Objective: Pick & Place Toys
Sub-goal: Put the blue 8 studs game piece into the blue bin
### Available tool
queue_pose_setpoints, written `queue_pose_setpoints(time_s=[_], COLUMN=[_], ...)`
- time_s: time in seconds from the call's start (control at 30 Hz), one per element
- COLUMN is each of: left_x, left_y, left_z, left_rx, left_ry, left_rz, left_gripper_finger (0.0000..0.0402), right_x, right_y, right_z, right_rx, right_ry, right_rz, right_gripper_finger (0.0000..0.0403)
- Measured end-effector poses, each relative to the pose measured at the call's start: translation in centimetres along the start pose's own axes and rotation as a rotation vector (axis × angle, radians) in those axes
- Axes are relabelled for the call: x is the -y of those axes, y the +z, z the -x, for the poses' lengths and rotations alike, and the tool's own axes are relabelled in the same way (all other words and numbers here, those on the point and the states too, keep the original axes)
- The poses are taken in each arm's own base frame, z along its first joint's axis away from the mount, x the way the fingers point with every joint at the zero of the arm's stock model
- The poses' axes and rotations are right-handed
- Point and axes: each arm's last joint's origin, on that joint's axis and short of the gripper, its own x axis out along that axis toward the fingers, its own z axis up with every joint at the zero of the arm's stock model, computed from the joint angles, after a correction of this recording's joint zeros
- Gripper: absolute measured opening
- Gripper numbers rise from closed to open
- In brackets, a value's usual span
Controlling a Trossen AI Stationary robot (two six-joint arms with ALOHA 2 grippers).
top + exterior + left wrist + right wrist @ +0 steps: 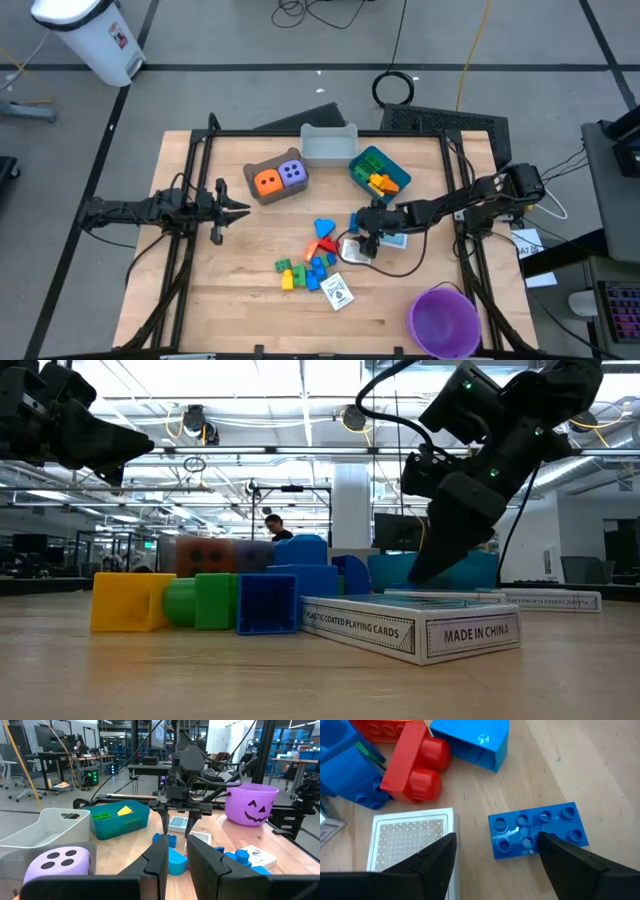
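Note:
My right gripper [496, 840] hangs open and slants down over the middle of the table [365, 232]. Below it lies a flat blue brick [537, 830], studs up, beside a patterned card deck [412, 840]. One finger stands over the deck, the other over the brick's end. A red brick [417, 770] and a blue block [470, 740] lie just beyond. Several more bricks [305, 265] and a white card box [338, 292] lie toward the near edge. The orange die [266, 182] and purple die [292, 174] sit in a brown bin. My left gripper [243, 208] waits level at the left, with a narrow gap between its fingers.
A grey bin [328, 145] and a blue bin [362, 180] holding green and yellow bricks stand at the far edge. A purple bowl [443, 320] sits at the near right corner. Black frame posts [200, 150] flank the table. Bare wood lies at the near left.

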Motion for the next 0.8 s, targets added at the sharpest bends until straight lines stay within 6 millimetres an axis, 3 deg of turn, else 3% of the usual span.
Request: queue_pose_setpoints(time_s=[0.23,0.4,0.6,0.8], left_x=[0.0,0.0,0.0,0.0], left_y=[0.0,0.0,0.0,0.0], left_z=[0.0,0.0,0.0,0.0], left_rx=[0.0,0.0,0.0,0.0], left_ry=[-0.001,0.0,-0.001,0.0], left_rz=[0.0,0.0,0.0,0.0], left_gripper_finger=[0.0076,0.0076,0.0076,0.0076], right_x=[-0.2,-0.7,-0.5,0.4], right_y=[0.6,1.8,1.7,2.0], right_z=[0.3,0.8,0.8,0.6], right_rx=[0.02,0.103,0.09,0.076], right_ry=[0.063,0.083,0.061,0.058], right_rz=[0.054,0.212,0.528,0.587], right_gripper_finger=[0.027,0.027,0.027,0.027])
